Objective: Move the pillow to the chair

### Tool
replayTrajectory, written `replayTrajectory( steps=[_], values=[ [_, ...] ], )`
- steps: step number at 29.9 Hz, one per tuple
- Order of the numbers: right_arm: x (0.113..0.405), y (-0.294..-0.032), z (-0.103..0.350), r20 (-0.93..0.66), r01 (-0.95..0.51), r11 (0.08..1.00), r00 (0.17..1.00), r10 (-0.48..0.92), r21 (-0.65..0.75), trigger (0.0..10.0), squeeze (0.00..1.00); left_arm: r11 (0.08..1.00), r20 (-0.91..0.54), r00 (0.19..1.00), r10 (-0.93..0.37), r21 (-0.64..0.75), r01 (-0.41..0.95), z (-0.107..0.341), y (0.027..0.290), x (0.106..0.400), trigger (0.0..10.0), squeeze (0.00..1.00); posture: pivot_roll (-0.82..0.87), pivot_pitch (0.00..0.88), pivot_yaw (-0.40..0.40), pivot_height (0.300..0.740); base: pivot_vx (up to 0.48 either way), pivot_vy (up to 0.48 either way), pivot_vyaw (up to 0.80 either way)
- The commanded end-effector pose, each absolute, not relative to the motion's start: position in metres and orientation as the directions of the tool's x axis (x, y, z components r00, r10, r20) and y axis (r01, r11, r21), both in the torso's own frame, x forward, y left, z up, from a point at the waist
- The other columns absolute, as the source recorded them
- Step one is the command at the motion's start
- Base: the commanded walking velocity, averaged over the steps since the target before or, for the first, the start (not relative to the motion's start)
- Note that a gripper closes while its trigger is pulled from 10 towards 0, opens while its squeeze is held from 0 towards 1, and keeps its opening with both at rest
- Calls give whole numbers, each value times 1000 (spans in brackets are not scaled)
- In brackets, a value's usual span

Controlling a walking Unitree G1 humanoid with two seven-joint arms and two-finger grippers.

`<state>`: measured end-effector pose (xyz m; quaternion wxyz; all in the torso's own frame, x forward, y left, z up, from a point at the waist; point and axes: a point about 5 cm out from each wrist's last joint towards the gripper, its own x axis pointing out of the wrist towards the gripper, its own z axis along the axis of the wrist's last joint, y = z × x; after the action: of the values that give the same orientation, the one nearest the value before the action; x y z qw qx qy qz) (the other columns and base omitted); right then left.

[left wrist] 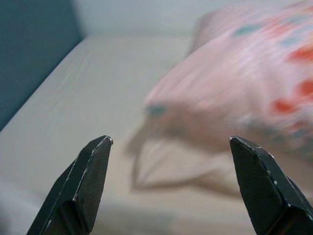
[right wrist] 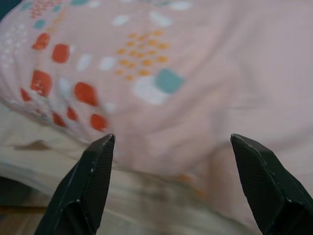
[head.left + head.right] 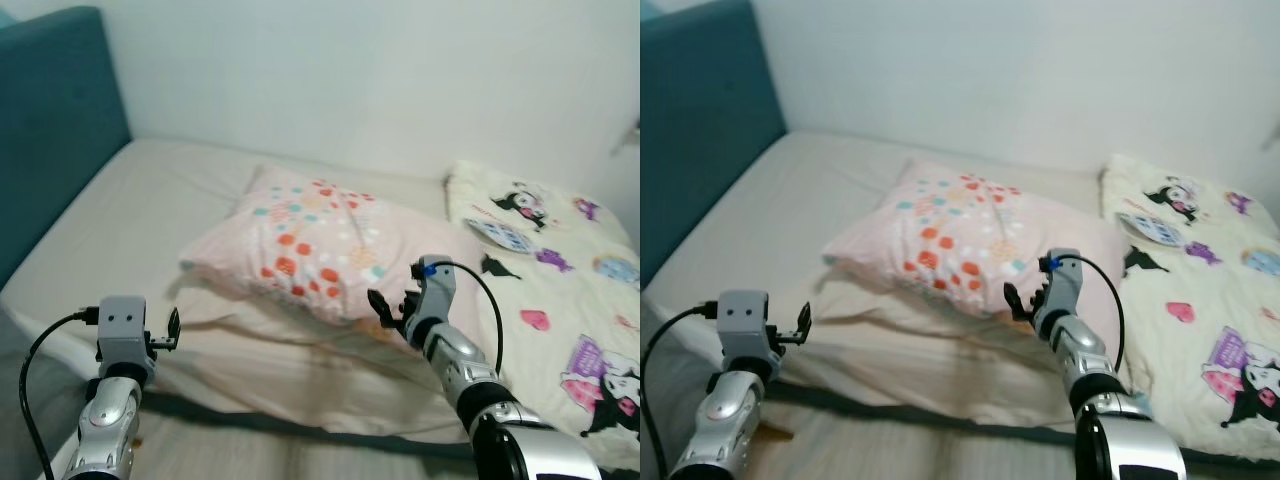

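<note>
Pillow (image 3: 325, 243), soft, light and likely to sag, lies mid-bed (image 3: 150, 200) toward the near edge, so both released pincers, right pincer (image 3: 392, 307) just beside it and left pincer (image 3: 172, 330) apart, should pinch its near corners.

A bed (image 3: 150, 230) with a cream sheet stands against a white wall (image 3: 380, 70). A teal padded headboard (image 3: 50, 110) rises at its left end. A cream blanket (image 3: 570, 300) printed with cartoon figures lies spread over the bed's right part.
</note>
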<state>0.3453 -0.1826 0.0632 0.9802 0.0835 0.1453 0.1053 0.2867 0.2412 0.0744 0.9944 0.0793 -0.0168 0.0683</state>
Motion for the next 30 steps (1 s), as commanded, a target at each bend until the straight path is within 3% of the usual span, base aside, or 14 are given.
replayTrajectory(
  steps=[1,15,19,22,30],
  values=[
    [344,-184,65,-237,-199,960,940,244,199,10000,0,974,50,994,96,202,-104,77,238,285,10000,0,-10,0,-118,735,0,0,-700],
    [348,-196,76,-178,-154,959,964,199,238,10000,0,931,129,991,-34,364,-16,104,224,287,10000,0,-15,0,-107,735,0,0,-702],
    [352,-195,80,-169,-136,955,968,184,262,10000,0,862,151,983,-101,507,11,115,214,285,10000,0,-7,0,-116,735,0,0,-700],
    [352,-193,81,-165,-133,952,969,184,277,10000,0,854,152,984,-93,519,1,116,213,284,10000,0,-7,0,-116,735,0,0,-608],
    [355,-182,83,-148,-144,941,969,197,307,10000,0,771,125,991,-51,636,-41,116,216,282,10000,0,-4,0,-120,735,0,-441,0]
  ],
)
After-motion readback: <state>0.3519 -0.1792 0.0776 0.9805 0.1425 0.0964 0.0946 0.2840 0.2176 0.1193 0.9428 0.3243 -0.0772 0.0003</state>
